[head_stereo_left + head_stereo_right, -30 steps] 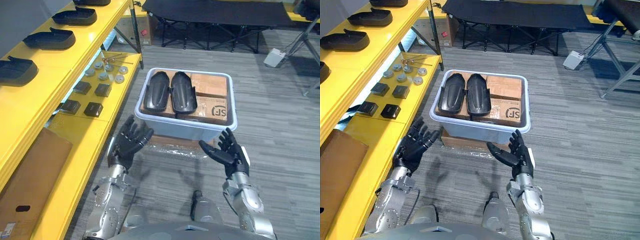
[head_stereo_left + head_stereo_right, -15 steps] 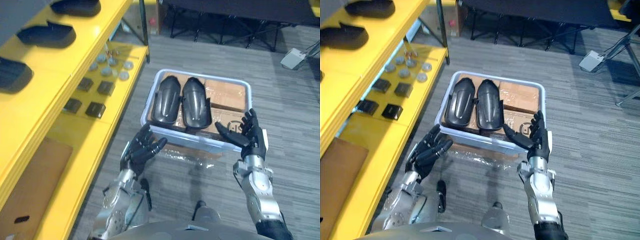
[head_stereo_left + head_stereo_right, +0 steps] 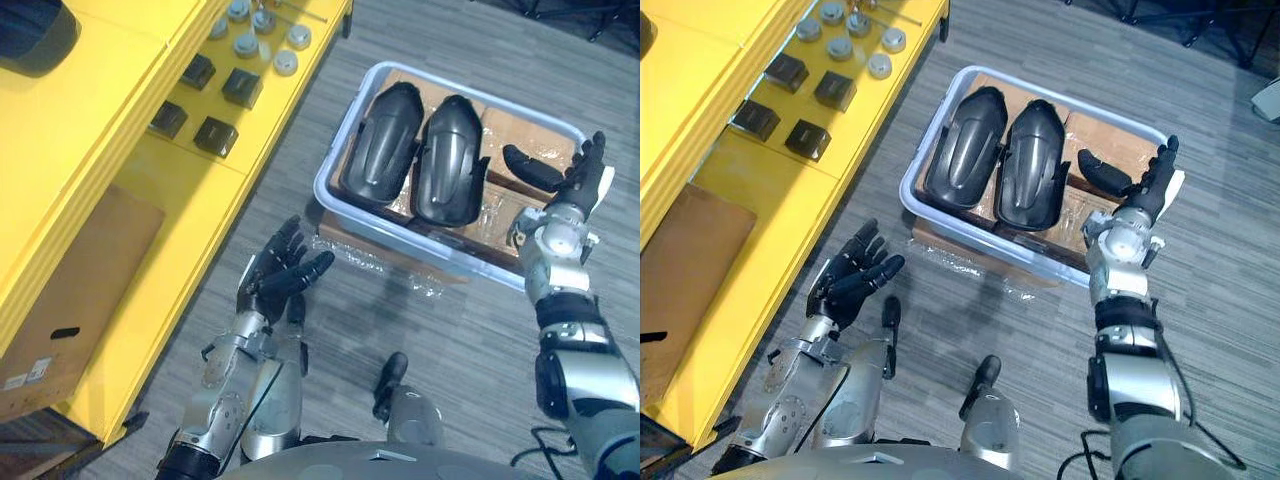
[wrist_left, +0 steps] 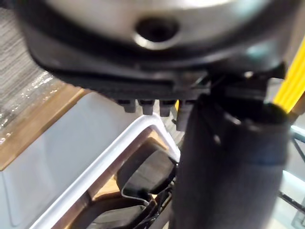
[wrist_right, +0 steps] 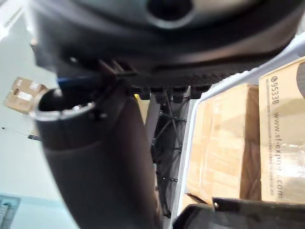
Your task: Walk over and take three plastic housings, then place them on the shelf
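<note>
1. Since a second ago your right hand (image 3: 577, 178) has gone from in front of the bin's (image 3: 970, 232) near wall to above its right part. The fingers are straight, the thumb stands out sideways, and it holds nothing.
2. Your left hand (image 3: 272, 280) hangs over the floor (image 3: 470, 340) off the bin's near-left corner, fingers spread and empty.
3. Your right wrist view gives what the head views cannot: the side of the cardboard boxes (image 5: 228, 143) close past the thumb, with a dark housing edge beside them. Your left wrist view looks over the bin's white rim at two housings lying on cardboard.
4. The left housing (image 3: 382, 150) and right housing (image 3: 450, 165) lie just beside each other on those boxes in the bin's left part. They are domed side up, with long axes parallel, running from near wall to far wall.
5. Your yellow shelf (image 3: 120, 100) stands left of the bin.
</note>
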